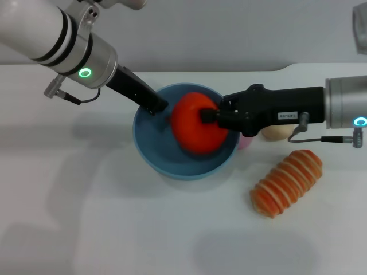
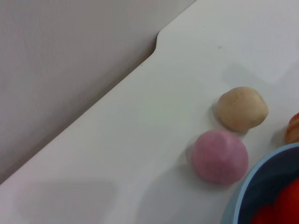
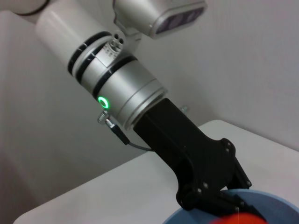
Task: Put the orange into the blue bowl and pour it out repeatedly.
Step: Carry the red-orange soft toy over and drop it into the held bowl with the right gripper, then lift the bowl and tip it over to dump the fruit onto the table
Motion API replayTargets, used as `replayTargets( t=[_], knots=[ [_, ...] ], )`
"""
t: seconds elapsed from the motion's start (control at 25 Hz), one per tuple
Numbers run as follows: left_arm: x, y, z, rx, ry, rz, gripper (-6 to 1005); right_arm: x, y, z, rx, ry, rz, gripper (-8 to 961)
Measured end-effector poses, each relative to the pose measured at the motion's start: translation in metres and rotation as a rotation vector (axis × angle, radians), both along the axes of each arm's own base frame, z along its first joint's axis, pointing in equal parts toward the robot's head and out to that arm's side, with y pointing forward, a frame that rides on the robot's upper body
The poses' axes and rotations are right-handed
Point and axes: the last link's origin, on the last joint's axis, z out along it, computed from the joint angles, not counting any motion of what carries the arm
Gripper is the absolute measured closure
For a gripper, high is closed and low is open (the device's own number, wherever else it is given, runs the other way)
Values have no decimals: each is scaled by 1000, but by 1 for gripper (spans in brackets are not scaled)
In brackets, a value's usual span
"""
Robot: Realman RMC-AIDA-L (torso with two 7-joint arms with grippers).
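Note:
The blue bowl [image 1: 150, 150] sits mid-table. My left gripper [image 1: 160, 107] reaches in from the upper left and is shut on its far left rim. The orange [image 1: 194, 123] is inside the bowl's opening, slightly raised, and my right gripper [image 1: 209, 116] comes in from the right and is shut on its right side. The left wrist view shows a piece of the bowl's rim [image 2: 252, 182] and a sliver of the orange [image 2: 280, 205]. In the right wrist view the left gripper [image 3: 219, 205] sits on the bowl's rim [image 3: 266, 198], with the orange [image 3: 238, 219] just showing.
A pink ball [image 2: 219, 156] lies just to the right of the bowl, partly hidden in the head view [image 1: 245, 142]. A beige ball [image 1: 276, 132] sits beside it under my right arm. A striped bread piece [image 1: 287, 182] lies at the front right. A grey wall bounds the table's back edge.

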Motion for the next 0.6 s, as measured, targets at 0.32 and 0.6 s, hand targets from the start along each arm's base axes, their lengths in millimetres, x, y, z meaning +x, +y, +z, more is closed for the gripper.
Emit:
replayTargets(
  t=[0.32,0.6],
  knots=[
    [-8,-1,1,8,-6,21,999,-4,2,2,16,19,-6,630],
    [-17,3,0,45,-7,33,999,12,3,41,268,158,2,536]
  ],
)
